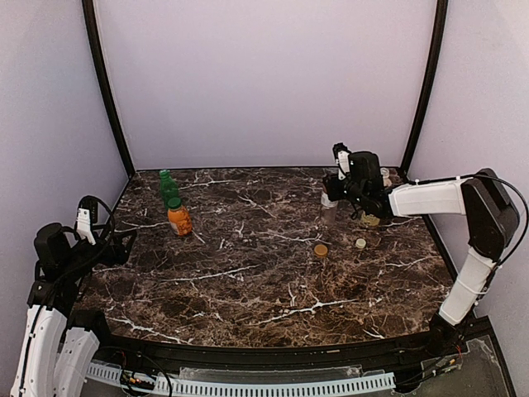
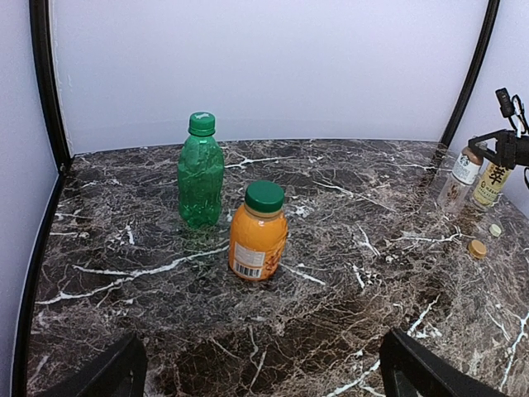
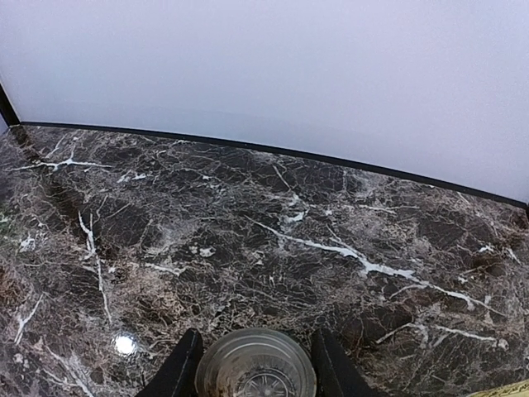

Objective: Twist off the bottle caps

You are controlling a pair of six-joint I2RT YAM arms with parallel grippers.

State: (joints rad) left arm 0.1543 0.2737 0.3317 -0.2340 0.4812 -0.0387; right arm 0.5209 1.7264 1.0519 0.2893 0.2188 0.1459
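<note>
**Inspector:** You are looking at two bottles still capped. The orange juice bottle (image 2: 259, 236) is wearing its juice cap (image 2: 264, 197), and the slim green bottle (image 2: 201, 174) is wearing its own green cap (image 2: 201, 124). Both are standing upright, long axis vertical, straight ahead of the left gripper (image 2: 264, 385). The juice bottle is nearer its fingers (image 2: 116, 376), and the green one is sitting just beyond and slightly left.

**Operator:** What are the jaws doing?

**Inspector:** The left jaws are standing wide apart, holding nothing. The right gripper (image 3: 256, 368) is clamping the neck of the short clear bottle (image 3: 248, 343), whose mouth is showing open. The golden-brown cap (image 1: 321, 249) and cream-white cap (image 1: 360, 243) are lying loose on the table (image 1: 248, 281), on the near side of those fingers.

**Operator:** Which arm is better placed?

**Inspector:** I am judging the left. Both capped bottles are sitting well apart from the right fingers, so you are likely approaching the juice cap from the side.
</note>
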